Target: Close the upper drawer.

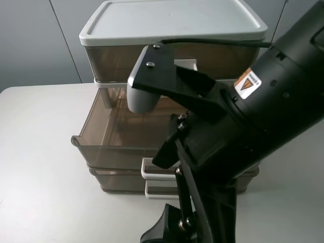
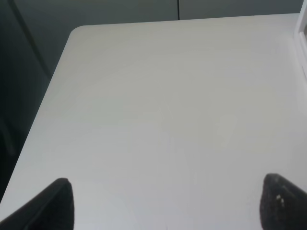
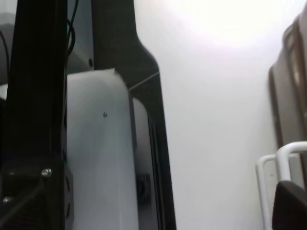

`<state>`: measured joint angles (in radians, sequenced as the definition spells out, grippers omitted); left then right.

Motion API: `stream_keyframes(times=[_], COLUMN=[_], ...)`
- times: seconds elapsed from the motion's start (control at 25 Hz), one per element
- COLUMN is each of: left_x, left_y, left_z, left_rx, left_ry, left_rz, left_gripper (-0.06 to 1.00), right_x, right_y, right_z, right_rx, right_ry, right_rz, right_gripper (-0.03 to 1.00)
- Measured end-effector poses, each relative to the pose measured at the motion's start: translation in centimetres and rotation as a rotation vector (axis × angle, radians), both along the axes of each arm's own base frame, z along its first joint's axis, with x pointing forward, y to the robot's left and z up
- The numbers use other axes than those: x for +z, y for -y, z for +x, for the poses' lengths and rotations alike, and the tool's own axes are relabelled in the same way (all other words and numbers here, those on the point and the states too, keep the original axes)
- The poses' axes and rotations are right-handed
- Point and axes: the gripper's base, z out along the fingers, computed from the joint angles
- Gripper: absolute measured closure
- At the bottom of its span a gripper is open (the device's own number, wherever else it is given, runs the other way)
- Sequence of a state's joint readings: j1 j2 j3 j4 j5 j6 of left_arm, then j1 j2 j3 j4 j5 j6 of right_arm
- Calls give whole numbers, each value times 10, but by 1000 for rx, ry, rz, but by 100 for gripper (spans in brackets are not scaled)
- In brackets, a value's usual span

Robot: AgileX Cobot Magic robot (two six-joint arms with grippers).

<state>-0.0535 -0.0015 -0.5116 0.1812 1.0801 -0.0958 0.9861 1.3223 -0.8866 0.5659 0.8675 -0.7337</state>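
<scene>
The upper drawer (image 1: 114,136) is the middle tier of the smoky brown unit and stands pulled out toward the front. Its white loop handle (image 1: 150,170) sits on its low front. My right arm fills the front of the exterior view, and my right gripper (image 1: 169,164) is right in front of that handle. In the right wrist view one dark fingertip (image 3: 290,207) shows beside the white handles (image 3: 283,155); the other finger is hidden. My left gripper (image 2: 165,206) is open over bare table, both tips wide apart, and is out of the exterior view.
The top-tier drawer (image 1: 121,58) with the white lid (image 1: 172,20) is shut. The bottom drawer (image 1: 121,182) is pulled out too, its white handle (image 1: 158,191) just below the upper drawer's. The white table (image 1: 40,167) reaches left. The robot's stand (image 3: 96,143) shows in the right wrist view.
</scene>
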Motion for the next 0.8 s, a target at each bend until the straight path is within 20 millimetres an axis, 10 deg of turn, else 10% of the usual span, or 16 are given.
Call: stream_keyframes(times=[0.8], left_x=[0], left_y=[0], left_z=[0], left_rx=[0], left_ry=[0], left_rz=[0], left_gripper=[20], right_x=[-48], right_y=[0], right_z=[50], right_rx=[-119], right_ry=[284], right_rz=[-298], right_gripper=[27])
